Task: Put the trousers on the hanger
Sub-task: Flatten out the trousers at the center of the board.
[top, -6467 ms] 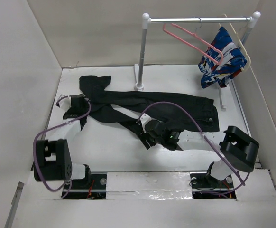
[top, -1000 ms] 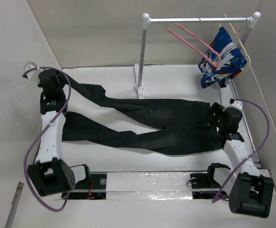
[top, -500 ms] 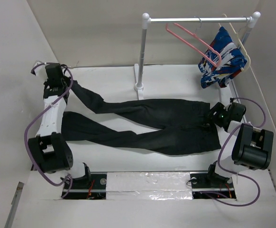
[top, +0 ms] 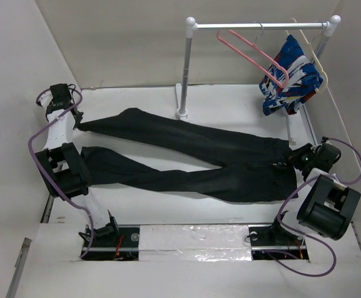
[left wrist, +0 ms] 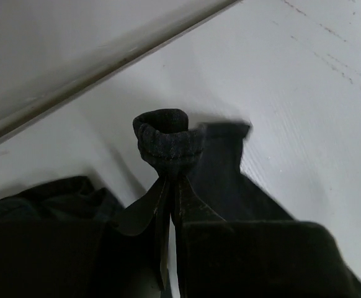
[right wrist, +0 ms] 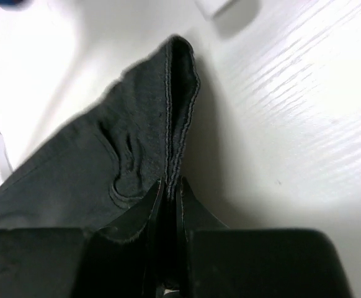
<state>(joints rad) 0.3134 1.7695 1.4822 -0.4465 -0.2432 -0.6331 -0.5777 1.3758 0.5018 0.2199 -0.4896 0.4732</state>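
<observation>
Your left gripper (left wrist: 169, 181) clamps a cuff (left wrist: 165, 133), right gripper (right wrist: 168, 184) the waistband (right wrist: 179, 93) of the long black denim trousers (top: 187, 158); pull them out straight over the table, then let go.

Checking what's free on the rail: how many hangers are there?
2, both on the rail: the pink hanger bare, left; the cream-white hanger right, carrying the patterned garment.

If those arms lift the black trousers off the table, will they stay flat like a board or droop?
Probably droop: the trousers bunch into folds where the left end effector pinches a leg hem. Likely heavyish cloth: a thick stitched seam shows at the right end effector. Unlikely to slip; both grips look tight.
</observation>
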